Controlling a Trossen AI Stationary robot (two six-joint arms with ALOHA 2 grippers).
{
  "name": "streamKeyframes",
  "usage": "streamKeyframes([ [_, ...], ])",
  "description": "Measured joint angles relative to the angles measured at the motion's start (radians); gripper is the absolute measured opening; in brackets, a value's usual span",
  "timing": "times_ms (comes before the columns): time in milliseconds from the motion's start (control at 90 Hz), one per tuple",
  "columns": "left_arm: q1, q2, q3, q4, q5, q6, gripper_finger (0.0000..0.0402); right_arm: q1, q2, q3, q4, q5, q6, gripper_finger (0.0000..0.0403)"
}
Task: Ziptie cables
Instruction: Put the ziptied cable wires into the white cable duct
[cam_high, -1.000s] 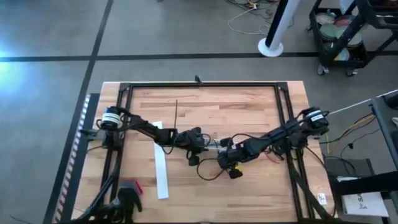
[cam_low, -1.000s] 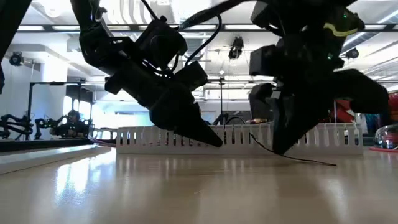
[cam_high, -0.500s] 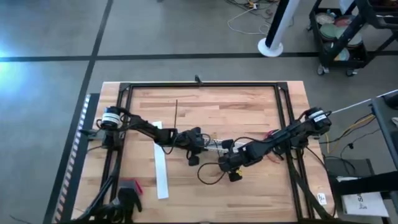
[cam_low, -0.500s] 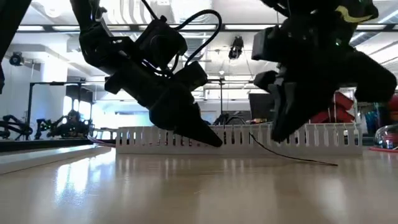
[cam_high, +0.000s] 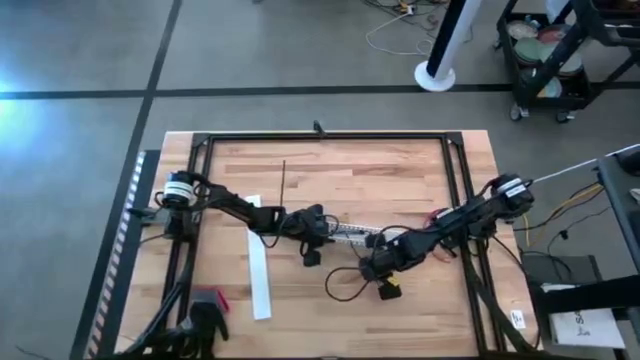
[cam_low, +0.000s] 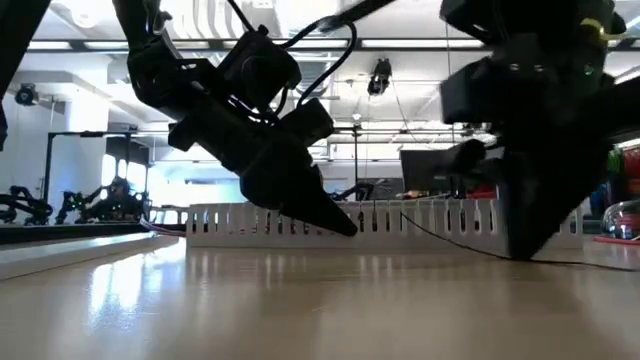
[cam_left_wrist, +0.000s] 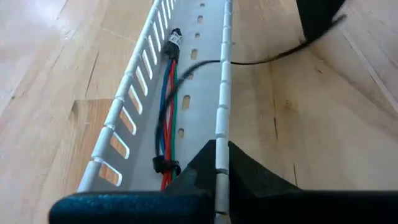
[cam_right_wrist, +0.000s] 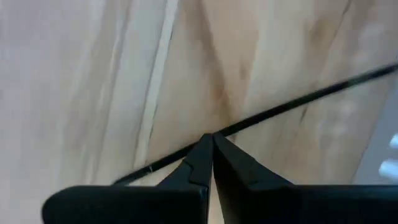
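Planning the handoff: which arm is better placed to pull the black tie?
Right, probably. The right gripper is shut on the black tie on the table, while the left gripper is clamped on the slotted tray wall, steadying the cables.

— How was the light over the table (cam_high: 400, 170)?
— Even and fairly bright from above, with soft shadows under the arms. A pale glare sat on the floor (cam_high: 15, 75) at the far left edge.
— And at table height?
— Backlit. Ceiling lamps (cam_low: 90, 15) burned white, so both arms were near-black shapes, and the tabletop carried a sheen.
— The wrist cameras?
— The left was sharp; the right was washed out and blurred.
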Motion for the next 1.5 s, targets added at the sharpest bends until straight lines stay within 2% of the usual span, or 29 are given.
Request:
streamKeyframes([
  [122, 0.001, -0.001, 0.000, 0.000, 0.000, -0.001, 0.0000, -0.002, -0.054, 0.022, -0.048, 0.019, -0.012, 0.0000],
  [222, 0.002, -0.001, 0.000, -0.001, 0.000, 0.000, 0.0000, -0.007, -0.118, 0.033, -0.012, 0.125, -0.030, 0.0000],
  [344, 0.004, -0.001, 0.000, -0.001, 0.000, 0.000, 0.0000, -0.017, -0.107, 0.011, 0.025, 0.206, -0.045, 0.0000],
  [467, 0.005, -0.002, 0.000, -0.002, 0.000, -0.004, 0.0000, -0.022, -0.056, -0.003, 0.124, 0.188, -0.046, 0.0000],
  [611, 0.005, -0.005, 0.000, -0.009, 0.000, -0.007, 0.0000, -0.012, 0.018, -0.009, 0.158, 0.050, -0.037, 0.0000],
  [767, 0.006, -0.006, 0.000, -0.011, 0.000, -0.007, 0.0000, -0.009, 0.023, -0.003, 0.110, -0.025, 0.000, 0.0000],
  [844, 0.007, -0.008, 0.000, -0.016, 0.000, -0.007, 0.0000, -0.006, -0.007, 0.011, 0.011, -0.055, -0.007, 0.0000],
  [911, 0.007, -0.008, 0.000, -0.017, 0.000, -0.007, 0.0000, -0.004, -0.056, 0.037, -0.049, -0.036, -0.037, 0.0000],
  [989, 0.007, -0.008, 0.000, -0.017, 0.000, -0.007, 0.0000, -0.015, -0.140, 0.073, -0.063, 0.081, -0.074, 0.0000],
  [1078, 0.008, -0.008, 0.000, -0.017, 0.000, -0.007, 0.0000, -0.050, -0.214, 0.072, -0.086, 0.216, -0.125, 0.0000],
  [1133, 0.008, -0.008, 0.000, -0.017, 0.000, -0.003, 0.0000, -0.096, -0.236, 0.068, -0.085, 0.242, -0.155, 0.0000],
  [1200, 0.008, -0.008, 0.000, -0.018, 0.000, 0.013, 0.0000, -0.164, -0.261, 0.062, -0.106, 0.235, -0.232, 0.0000],
  [1300, 0.008, -0.008, 0.000, -0.019, 0.001, 0.018, 0.0000, -0.238, -0.248, 0.058, -0.099, 0.161, -0.433, 0.0000],
  [1422, 0.008, -0.008, 0.000, -0.018, 0.030, 0.036, 0.0000, -0.273, -0.183, 0.058, -0.093, 0.109, -0.702, 0.0000],
  [1500, 0.009, -0.008, 0.000, -0.019, 0.047, 0.044, 0.0000, -0.277, -0.134, 0.058, -0.081, 0.108, -0.817, 0.0000],
])
